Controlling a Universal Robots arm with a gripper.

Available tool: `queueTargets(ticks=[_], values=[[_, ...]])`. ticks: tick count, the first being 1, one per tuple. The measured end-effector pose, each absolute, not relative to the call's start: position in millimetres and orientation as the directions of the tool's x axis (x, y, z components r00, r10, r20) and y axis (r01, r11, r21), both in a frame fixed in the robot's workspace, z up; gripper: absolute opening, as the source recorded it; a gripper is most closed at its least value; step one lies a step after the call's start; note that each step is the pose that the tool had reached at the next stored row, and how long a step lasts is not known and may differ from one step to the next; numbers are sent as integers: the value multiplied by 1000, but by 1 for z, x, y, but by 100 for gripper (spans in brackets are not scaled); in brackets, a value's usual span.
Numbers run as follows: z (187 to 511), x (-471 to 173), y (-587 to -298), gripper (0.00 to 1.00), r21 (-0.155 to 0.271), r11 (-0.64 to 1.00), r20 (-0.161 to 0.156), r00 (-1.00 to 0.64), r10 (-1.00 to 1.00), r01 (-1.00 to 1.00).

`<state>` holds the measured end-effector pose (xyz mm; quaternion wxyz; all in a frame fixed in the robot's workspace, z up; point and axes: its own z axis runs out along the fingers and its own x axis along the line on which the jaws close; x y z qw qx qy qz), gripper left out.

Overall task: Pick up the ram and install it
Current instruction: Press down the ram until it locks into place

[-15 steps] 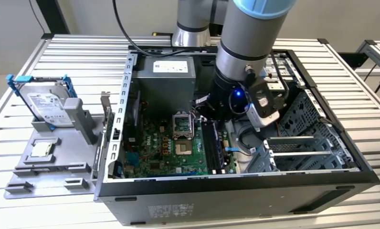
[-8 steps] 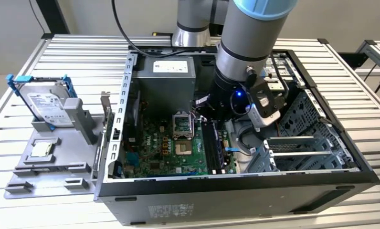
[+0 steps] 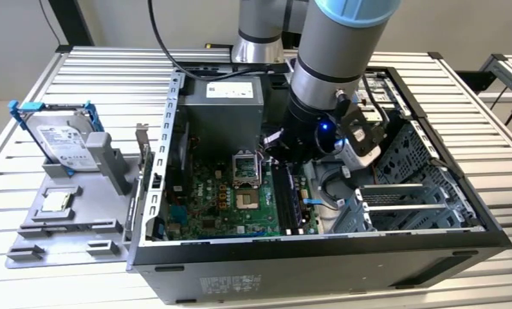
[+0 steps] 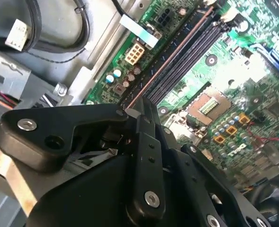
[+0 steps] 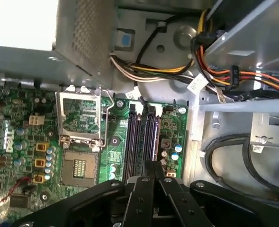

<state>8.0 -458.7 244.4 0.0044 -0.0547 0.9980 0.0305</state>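
Fingers of the gripper [image 5: 153,176] are pressed together over the black memory slots [image 5: 143,142] of the motherboard [image 3: 230,206], and between them we can make out a thin dark edge. That edge runs on as a long, narrow strip with a coppery rim, which we take to be the ram [image 4: 175,49]; in the second wrist view it lies along one of the slots, reaching from the fingers [image 4: 146,116] toward the far slot latches. We cannot tell whether it is fully seated.

In the exterior view the arm [image 3: 333,58] reaches down into the open computer case [image 3: 325,270], which lies on a slatted tabletop [image 3: 93,71]. On the exterior view's left, right beside the case, we see a grey fixture [image 3: 67,225] carrying a silver hard drive [image 3: 63,141] in a blue frame and a small square chip [image 3: 56,201].
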Motion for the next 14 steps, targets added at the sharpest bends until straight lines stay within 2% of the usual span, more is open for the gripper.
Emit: queueTargets(ticks=[14], values=[[244, 8, -459, 0, 56, 935, -33, -936, -350, -351]])
